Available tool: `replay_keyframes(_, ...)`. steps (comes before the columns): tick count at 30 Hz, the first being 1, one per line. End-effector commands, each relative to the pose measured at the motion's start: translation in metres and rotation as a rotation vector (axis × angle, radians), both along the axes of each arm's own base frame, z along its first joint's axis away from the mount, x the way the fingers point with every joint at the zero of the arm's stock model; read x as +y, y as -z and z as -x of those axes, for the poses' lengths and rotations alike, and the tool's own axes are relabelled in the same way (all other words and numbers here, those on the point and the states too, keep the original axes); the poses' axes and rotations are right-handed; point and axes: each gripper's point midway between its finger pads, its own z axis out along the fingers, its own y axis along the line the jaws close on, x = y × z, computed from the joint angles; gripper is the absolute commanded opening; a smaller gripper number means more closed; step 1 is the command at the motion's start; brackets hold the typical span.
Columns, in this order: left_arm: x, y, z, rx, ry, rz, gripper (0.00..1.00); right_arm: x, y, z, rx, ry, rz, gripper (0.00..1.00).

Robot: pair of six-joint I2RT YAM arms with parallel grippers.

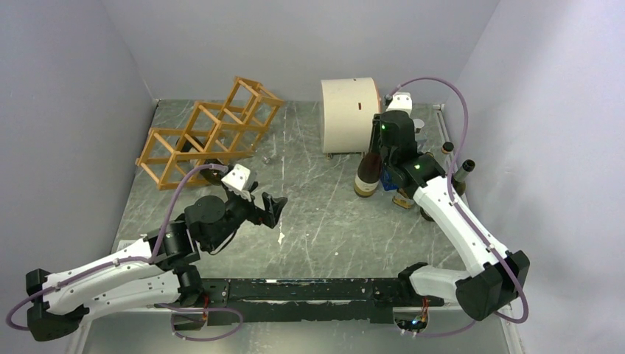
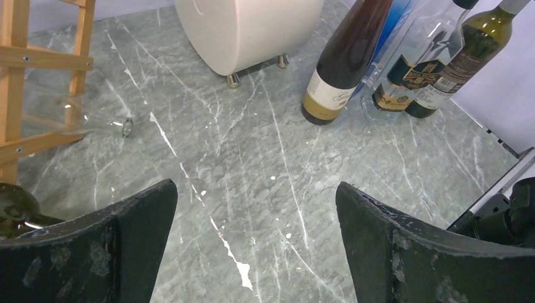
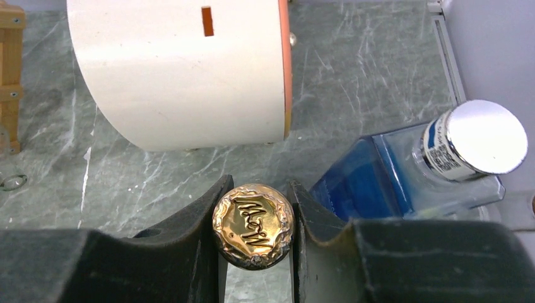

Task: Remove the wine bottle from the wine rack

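Note:
The wine bottle is dark with a cream label and stands upright on the table, right of the wine rack and beside the cream drum. My right gripper is shut on its top; in the right wrist view the gold foil cap sits clamped between the two pads. The bottle also shows in the left wrist view. My left gripper is open and empty over the mid table. The orange-brown rack shows at the left edge of the left wrist view.
A cream drum on small feet stands behind the bottle. A blue-tinted bottle with a silver cap and a green bottle stand close to the right. A clear bottle and a dark green one lie at the rack.

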Motion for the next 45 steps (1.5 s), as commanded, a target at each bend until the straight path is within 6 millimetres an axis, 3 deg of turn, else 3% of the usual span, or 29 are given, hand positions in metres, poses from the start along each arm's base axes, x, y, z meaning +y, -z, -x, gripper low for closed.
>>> replay_keyframes(1,0.010,-0.014,-0.002,-0.003,-0.044,0.038,0.99,0.008,-0.056,-0.014,-0.178,-0.021,-0.070,0.00)
replay_keyframes(6,0.019,-0.015,-0.006,0.015,-0.101,0.037,0.99,0.015,-0.046,-0.011,-0.147,-0.067,-0.061,0.00)
replay_keyframes(13,0.018,-0.024,-0.004,0.027,-0.081,0.021,0.99,0.016,-0.043,-0.007,-0.113,-0.083,-0.053,0.43)
replay_keyframes(20,0.017,-0.031,-0.004,0.046,-0.037,0.002,0.99,0.015,-0.077,0.000,-0.142,-0.107,-0.051,0.72)
replay_keyframes(26,0.031,-0.013,-0.025,0.102,-0.061,-0.075,0.99,0.033,-0.117,0.009,-0.182,-0.233,-0.068,0.79)
replay_keyframes(30,0.062,-0.013,-0.045,0.107,-0.128,-0.076,0.99,0.065,-0.123,0.014,-0.168,-0.358,-0.102,0.80)
replay_keyframes(34,0.091,-0.015,-0.057,0.101,-0.212,-0.071,0.99,0.130,-0.109,0.028,-0.151,-0.499,-0.090,0.82)
replay_keyframes(37,0.096,-0.015,-0.056,0.103,-0.222,-0.055,0.99,0.182,-0.081,0.035,-0.107,-0.643,-0.109,0.84)
replay_keyframes(45,0.118,-0.037,-0.032,0.071,-0.279,0.035,0.99,0.275,0.018,0.012,0.053,-0.821,-0.171,0.88)
